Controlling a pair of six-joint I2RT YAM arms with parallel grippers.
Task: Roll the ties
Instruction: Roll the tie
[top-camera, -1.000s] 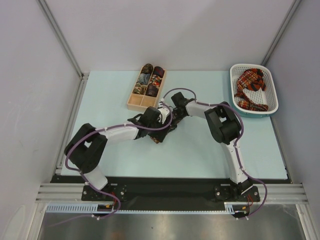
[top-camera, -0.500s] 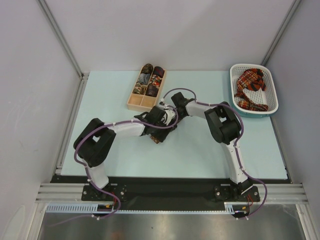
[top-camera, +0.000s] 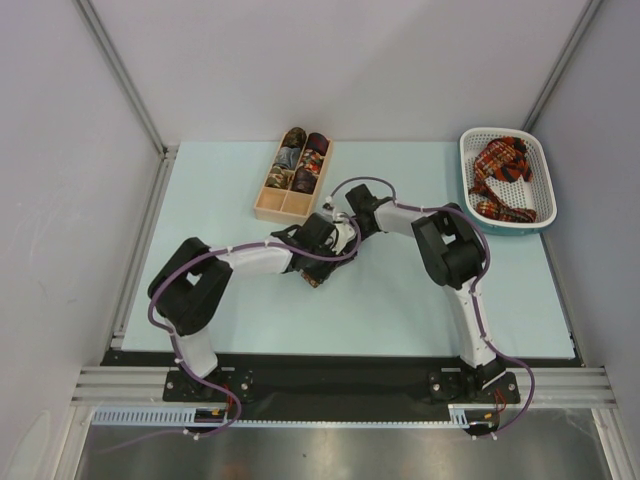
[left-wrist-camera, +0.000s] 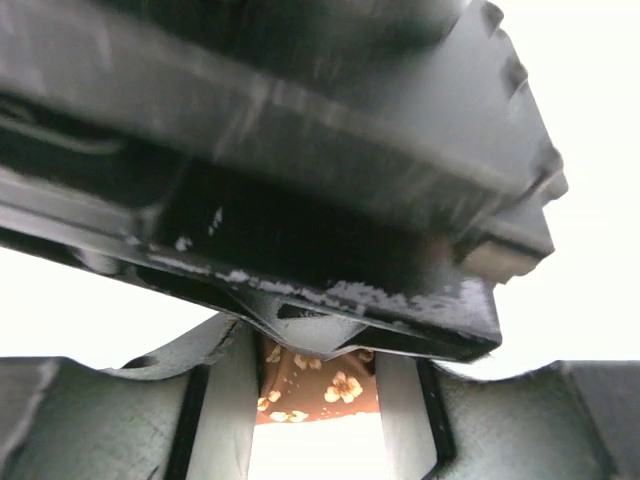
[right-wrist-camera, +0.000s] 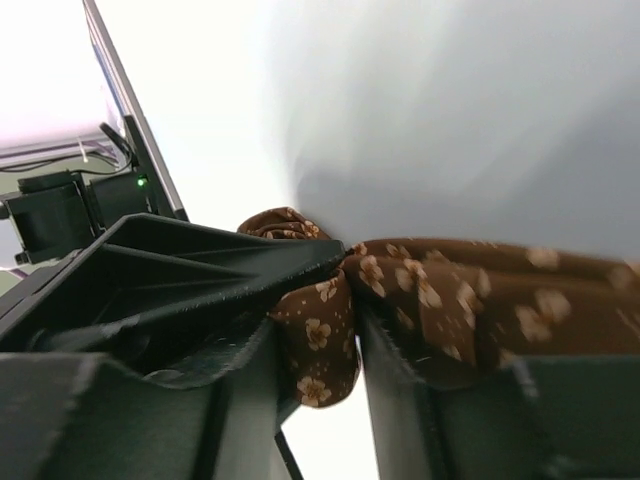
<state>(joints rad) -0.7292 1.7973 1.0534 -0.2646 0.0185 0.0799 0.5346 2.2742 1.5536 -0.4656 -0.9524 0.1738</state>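
Two wrist views show what the top one hides: the tie (right-wrist-camera: 450, 290), brown with small cream flowers, is caught by both of my hands. From above, my arms meet over the middle of the table (top-camera: 400, 310), just in front of the box (top-camera: 268, 209). They cover nearly all of the tie, and only a dark scrap shows on the table beneath them. My right gripper (right-wrist-camera: 318, 345) stands partly apart, with a fold of the cloth hanging between its fingers and touching both. The rest runs off to the right in soft creases. My left gripper (left-wrist-camera: 318, 385) is partly closed, the same flowered cloth filling the gap from finger to finger, and the right gripper's black body looms close above it. Only the top view takes in the rolls (top-camera: 300, 160) in the box and the red plaid ties (top-camera: 500, 178) heaped in the basket (top-camera: 468, 150) at the far right.
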